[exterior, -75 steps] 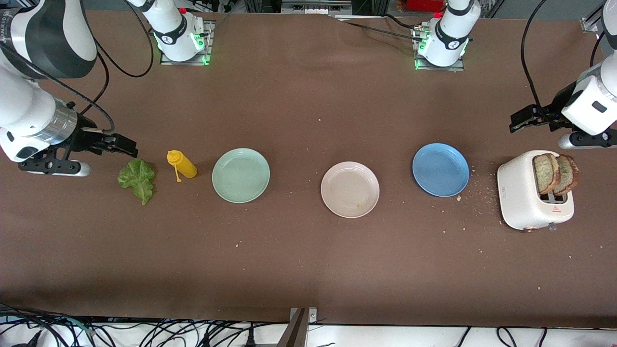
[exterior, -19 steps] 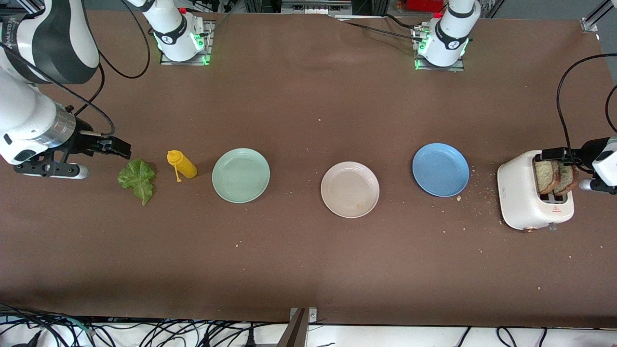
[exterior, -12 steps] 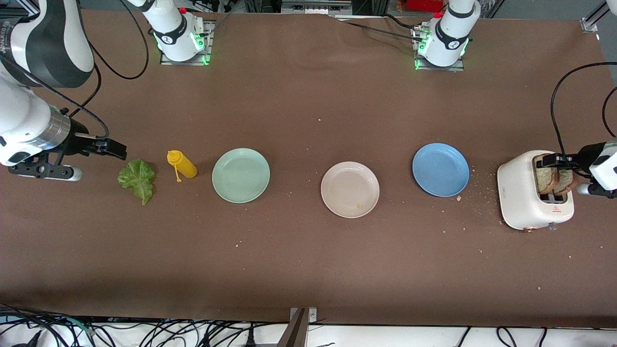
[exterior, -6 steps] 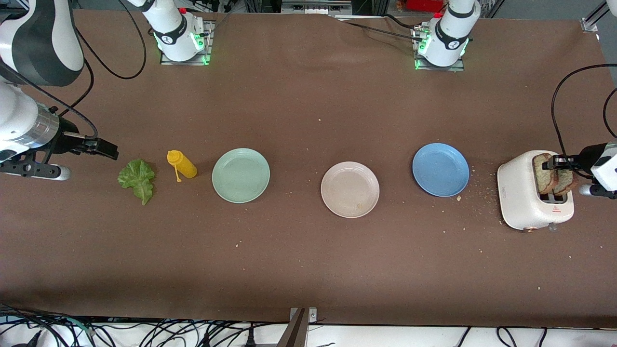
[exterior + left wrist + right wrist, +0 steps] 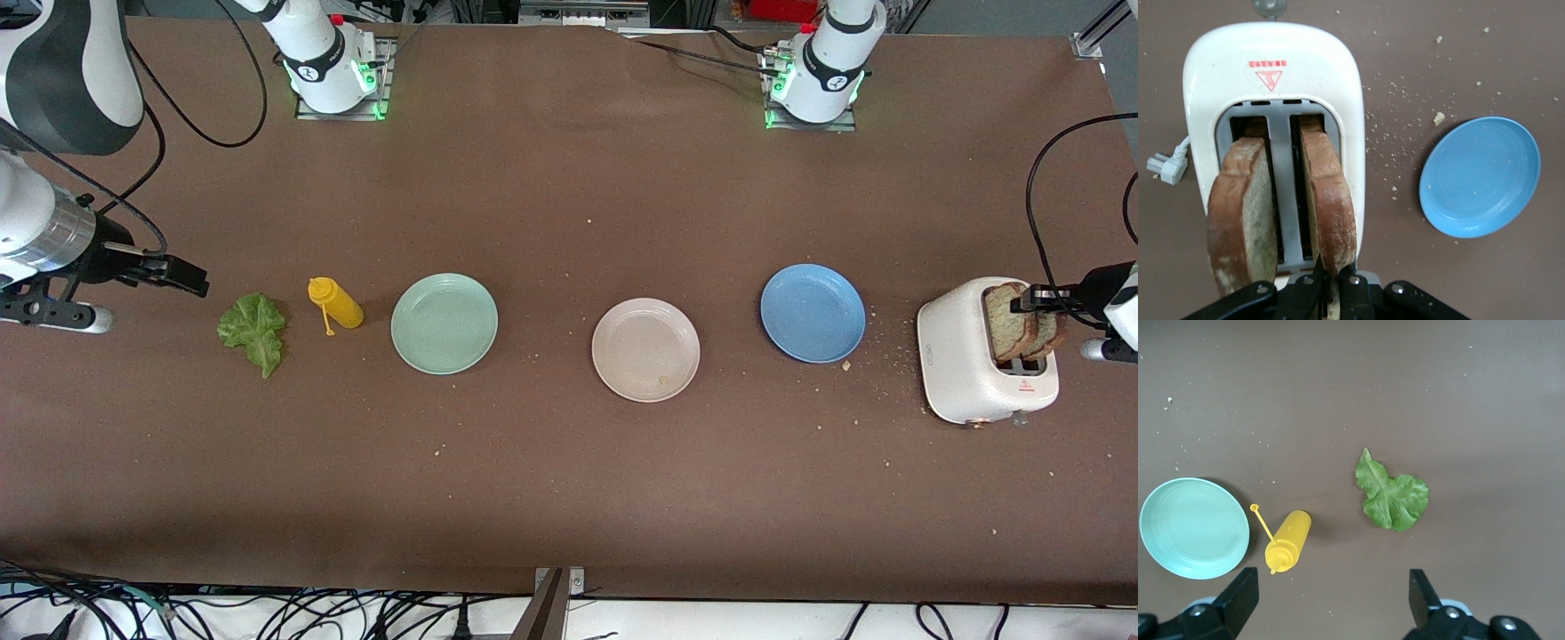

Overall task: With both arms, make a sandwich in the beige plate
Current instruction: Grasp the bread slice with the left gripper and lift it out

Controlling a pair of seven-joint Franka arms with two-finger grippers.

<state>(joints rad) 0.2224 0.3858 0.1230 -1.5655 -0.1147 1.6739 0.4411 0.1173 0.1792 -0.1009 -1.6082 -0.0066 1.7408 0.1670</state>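
Brown table (image 5: 569, 204): lettuce (image 5: 253, 332), mustard bottle (image 5: 335, 303), three plates (image 5: 646, 349), toaster (image 5: 965, 373), crumbs.

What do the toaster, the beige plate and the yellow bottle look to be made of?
Toaster: likely glossy white plastic, going by its smooth, rounded, softly shiny shell. Beige plate: matte, probably plastic or a fibre composite, though ceramic is possible; no glare, faint rings. Yellow bottle: soft squeeze plastic, with a slight sheen and a tethered cap.
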